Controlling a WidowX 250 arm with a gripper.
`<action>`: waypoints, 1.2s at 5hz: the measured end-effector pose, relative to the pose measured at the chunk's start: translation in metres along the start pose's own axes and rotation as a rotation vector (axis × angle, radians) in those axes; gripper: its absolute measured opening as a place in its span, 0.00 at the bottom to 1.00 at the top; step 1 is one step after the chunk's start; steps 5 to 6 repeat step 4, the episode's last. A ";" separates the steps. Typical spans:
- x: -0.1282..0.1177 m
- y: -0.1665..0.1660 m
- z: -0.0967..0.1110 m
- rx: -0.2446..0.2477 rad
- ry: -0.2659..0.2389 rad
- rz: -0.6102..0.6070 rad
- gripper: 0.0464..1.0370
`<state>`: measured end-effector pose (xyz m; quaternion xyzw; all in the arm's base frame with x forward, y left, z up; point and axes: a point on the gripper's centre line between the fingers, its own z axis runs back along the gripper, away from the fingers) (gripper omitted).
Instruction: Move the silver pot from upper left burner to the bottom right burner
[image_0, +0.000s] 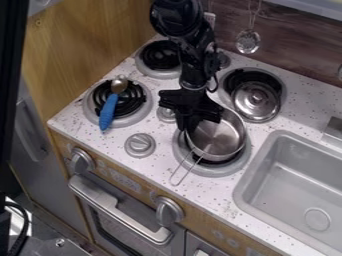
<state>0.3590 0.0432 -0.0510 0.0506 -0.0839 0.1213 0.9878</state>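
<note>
The gripper (191, 124) hangs over the bottom right burner, at the left rim of the silver pot (219, 137). Whether it holds that rim cannot be made out. The pot is over the bottom right burner (230, 170), a little toward its upper side, with its opening up and its wire handle pointing to the lower left. Part of the pot's left rim is hidden behind the gripper. At the back, the upper left burner (160, 56) has no pot on it, and the arm covers part of its right edge.
A blue-handled spoon (109, 110) lies across the lower left burner (137, 115). A silver lid (256, 100) rests on the upper right burner. Knobs (140, 145) stand between the burners. The grey sink (257, 185) is at the right, and a strainer (248, 41) hangs at the back wall.
</note>
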 end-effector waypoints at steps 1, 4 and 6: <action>0.007 0.009 0.035 0.006 -0.032 0.048 0.50; -0.048 0.027 0.074 0.007 0.123 -0.029 0.96; -0.048 0.027 0.074 0.007 0.123 -0.029 0.96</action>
